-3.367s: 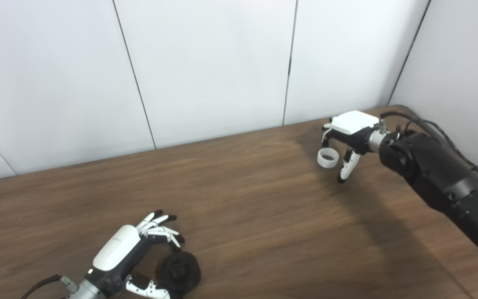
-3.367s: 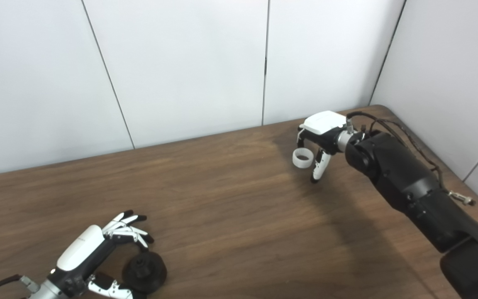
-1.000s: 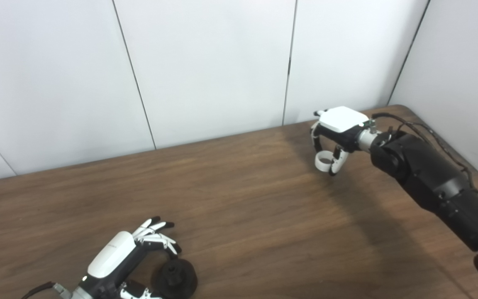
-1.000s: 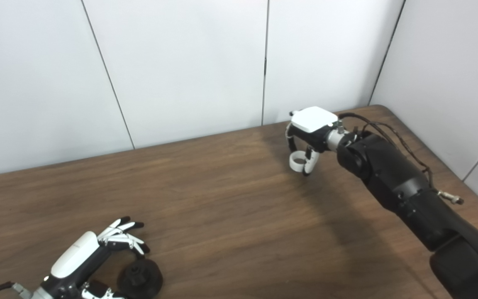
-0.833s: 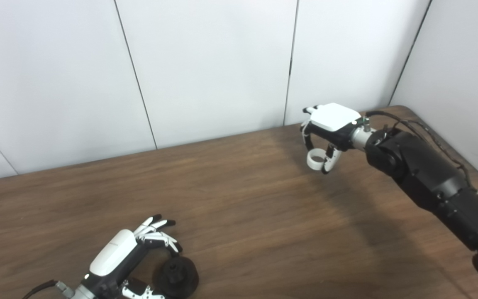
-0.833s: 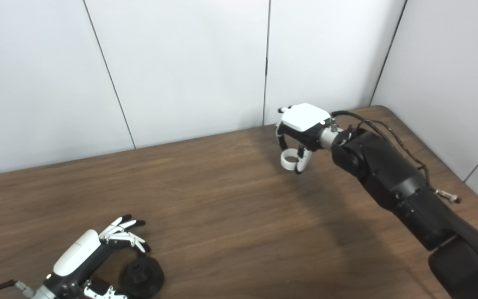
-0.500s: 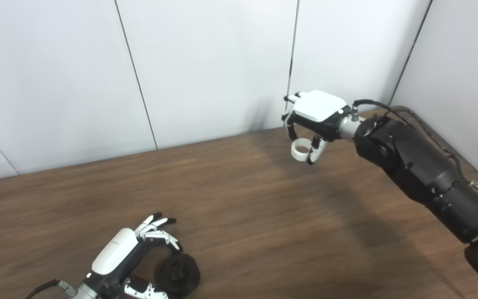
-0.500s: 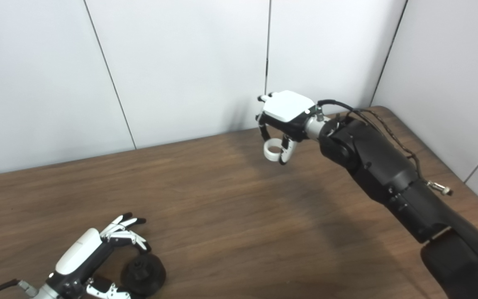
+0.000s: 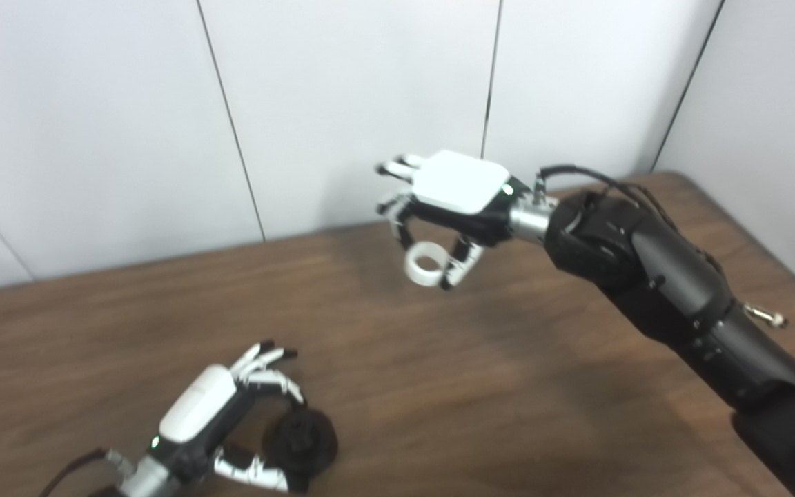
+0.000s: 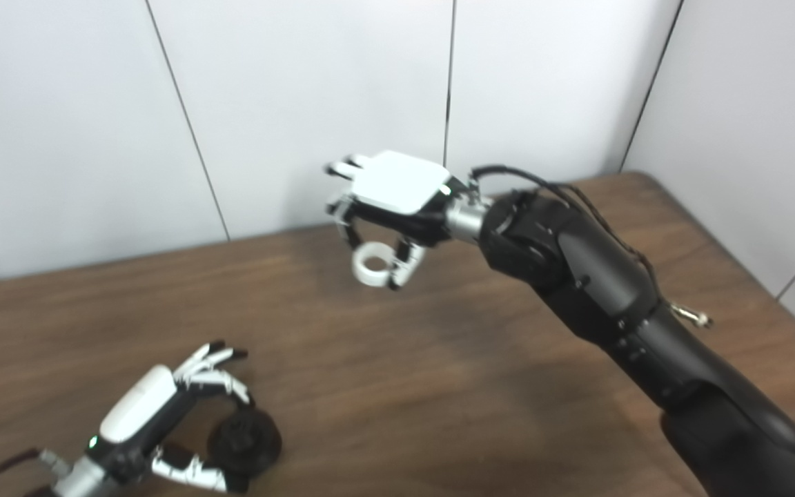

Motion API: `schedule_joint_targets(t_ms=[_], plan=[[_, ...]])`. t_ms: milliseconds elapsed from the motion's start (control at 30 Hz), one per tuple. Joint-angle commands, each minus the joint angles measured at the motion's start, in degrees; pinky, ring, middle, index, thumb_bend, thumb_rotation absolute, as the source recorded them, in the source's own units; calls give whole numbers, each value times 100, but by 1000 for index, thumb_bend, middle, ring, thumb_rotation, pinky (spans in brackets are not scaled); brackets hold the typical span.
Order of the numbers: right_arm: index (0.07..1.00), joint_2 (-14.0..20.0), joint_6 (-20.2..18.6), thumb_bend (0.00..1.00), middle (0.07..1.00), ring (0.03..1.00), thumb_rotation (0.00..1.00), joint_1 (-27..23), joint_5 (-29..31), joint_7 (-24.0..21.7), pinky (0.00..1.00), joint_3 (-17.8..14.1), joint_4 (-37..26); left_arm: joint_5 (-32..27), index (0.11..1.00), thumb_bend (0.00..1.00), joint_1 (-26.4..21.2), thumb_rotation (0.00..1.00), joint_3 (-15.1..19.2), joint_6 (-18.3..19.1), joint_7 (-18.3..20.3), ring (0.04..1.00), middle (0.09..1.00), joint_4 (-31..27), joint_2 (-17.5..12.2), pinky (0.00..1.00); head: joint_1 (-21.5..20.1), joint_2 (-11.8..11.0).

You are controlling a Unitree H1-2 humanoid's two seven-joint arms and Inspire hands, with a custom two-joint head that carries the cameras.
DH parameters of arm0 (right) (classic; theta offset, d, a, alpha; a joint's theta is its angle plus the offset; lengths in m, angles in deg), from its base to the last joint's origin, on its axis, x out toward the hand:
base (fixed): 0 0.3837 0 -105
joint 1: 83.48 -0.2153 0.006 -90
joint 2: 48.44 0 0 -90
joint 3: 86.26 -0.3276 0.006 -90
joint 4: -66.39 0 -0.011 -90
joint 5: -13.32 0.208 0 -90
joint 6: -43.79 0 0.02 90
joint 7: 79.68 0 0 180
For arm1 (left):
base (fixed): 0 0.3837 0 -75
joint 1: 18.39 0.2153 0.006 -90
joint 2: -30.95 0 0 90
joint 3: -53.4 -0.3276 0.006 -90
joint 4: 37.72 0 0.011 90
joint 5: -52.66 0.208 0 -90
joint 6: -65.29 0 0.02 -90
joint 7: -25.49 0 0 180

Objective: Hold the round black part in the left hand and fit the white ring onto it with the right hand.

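Note:
The round black part [image 9: 306,440] sits near the table's front left, with a raised hub in its middle. My left hand [image 9: 221,407] curls around it from the left, thumb below and fingers above; whether it grips the part or only brackets it I cannot tell. The white ring [image 9: 426,262] hangs in the air above the table's far middle, pinched between the thumb and fingers of my right hand [image 9: 447,206], its hole facing up. In the right eye view the ring [image 10: 372,268] is well above and right of the black part [image 10: 246,437].
The brown wooden table [image 9: 508,386] meets white wall panels [image 9: 342,103] at the back and a wall on the right. My black right arm [image 9: 653,276] crosses the table's right half. A small metal fitting [image 9: 763,317] sticks out from that arm.
My right hand has carried the white ring up off the far right of the table and leftward towards the middle. The left hand has stayed around the black part. The view shifted slightly.

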Motion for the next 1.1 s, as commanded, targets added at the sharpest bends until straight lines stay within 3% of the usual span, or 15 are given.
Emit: schedule_joint_targets(t_ms=[0, 300, 500, 767, 1067], plan=[[481, -73, 112, 526, 811, 1000, 143, -324, 186, -109, 1000, -33, -354, 311, 482, 524, -8, 57, -19, 100, 326, 920, 680, 19, 18, 1000, 113, 57], [481, -643, 134, 526, 815, 1000, 144, -307, 657, -589, 1000, 89, -929, 611, 482, 524, 56, 57, 228, 257, 597, 919, 676, -149, 232, 1000, 657, 209], [480, -873, 284, 525, 805, 1000, 144, -242, 852, -651, 1000, 144, -1114, 667, 482, 524, 98, 59, 318, 338, 702, 922, 677, -257, 369, 1000, 1074, 255], [480, -914, 396, 525, 807, 1000, 144, -134, 1125, -816, 1000, 184, -1266, 835, 482, 524, 126, 57, 332, 573, 799, 939, 683, -511, 555, 1000, 1487, 334], [481, -867, 527, 525, 810, 990, 143, 4, 1239, -973, 1000, 234, -1209, 934, 481, 524, 190, 59, 354, 815, 903, 915, 679, -848, 717, 1000, 1685, 467]])
